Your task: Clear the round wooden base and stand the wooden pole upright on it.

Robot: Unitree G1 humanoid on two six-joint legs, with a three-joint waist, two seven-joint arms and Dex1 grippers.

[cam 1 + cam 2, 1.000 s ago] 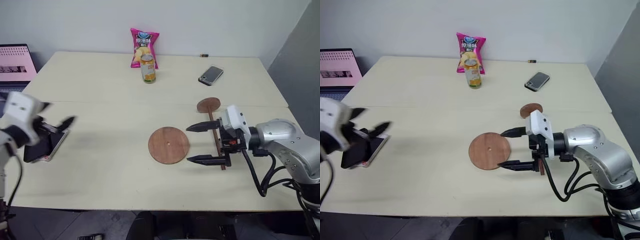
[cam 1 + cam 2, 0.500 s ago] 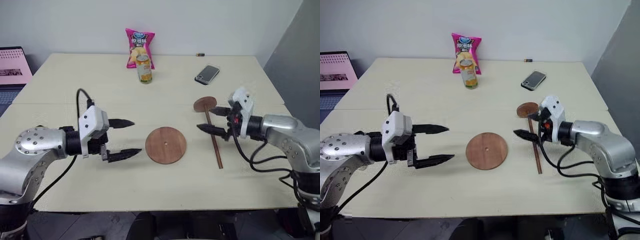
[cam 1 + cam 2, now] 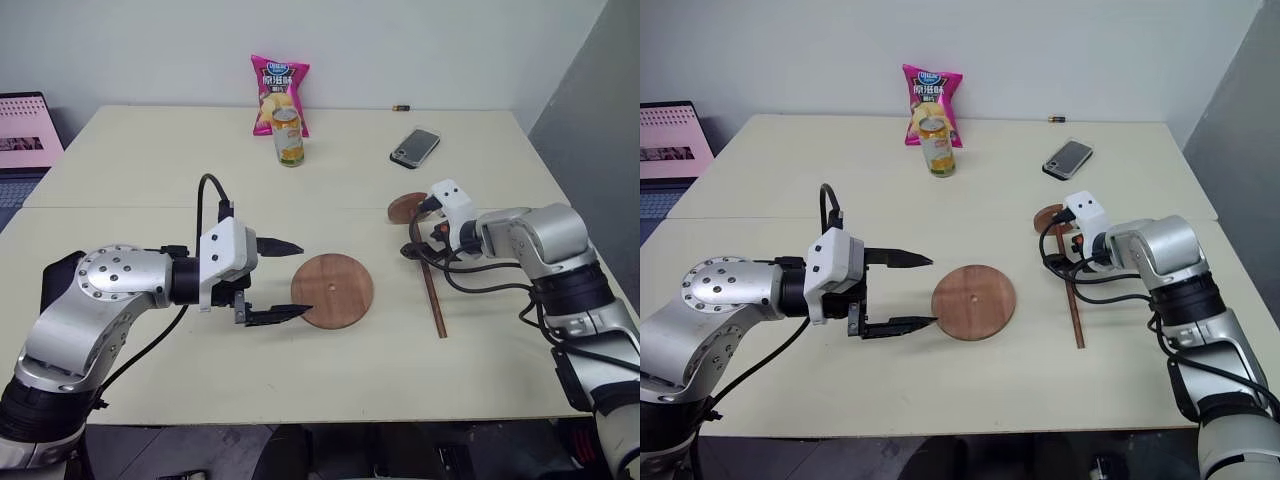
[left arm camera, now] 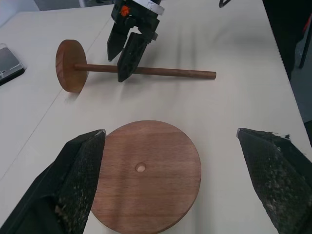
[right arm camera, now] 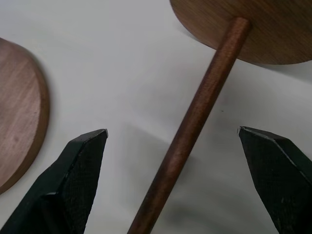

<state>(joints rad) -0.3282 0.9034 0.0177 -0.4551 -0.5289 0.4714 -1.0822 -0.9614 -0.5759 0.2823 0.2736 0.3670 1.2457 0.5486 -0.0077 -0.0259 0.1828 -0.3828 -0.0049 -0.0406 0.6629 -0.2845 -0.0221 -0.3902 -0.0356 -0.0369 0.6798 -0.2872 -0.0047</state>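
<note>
Pole (image 3: 431, 283) lies flat on the table (image 3: 150, 170), just right of the bare base (image 3: 332, 290), its disc end pointing away from the robot. Right gripper (image 4: 126, 52) hangs over the rod near the disc end, jaws apart, nothing held. Left gripper (image 3: 288, 280) is open beside the base. Risks: thin rod rolls away on closing; end-heavy pole tilts in the grip.

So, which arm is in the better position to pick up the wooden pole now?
Right. The right gripper hangs open directly over the wooden pole, a finger on each side. The left gripper, also open, is at the left edge of the round wooden base.
</note>
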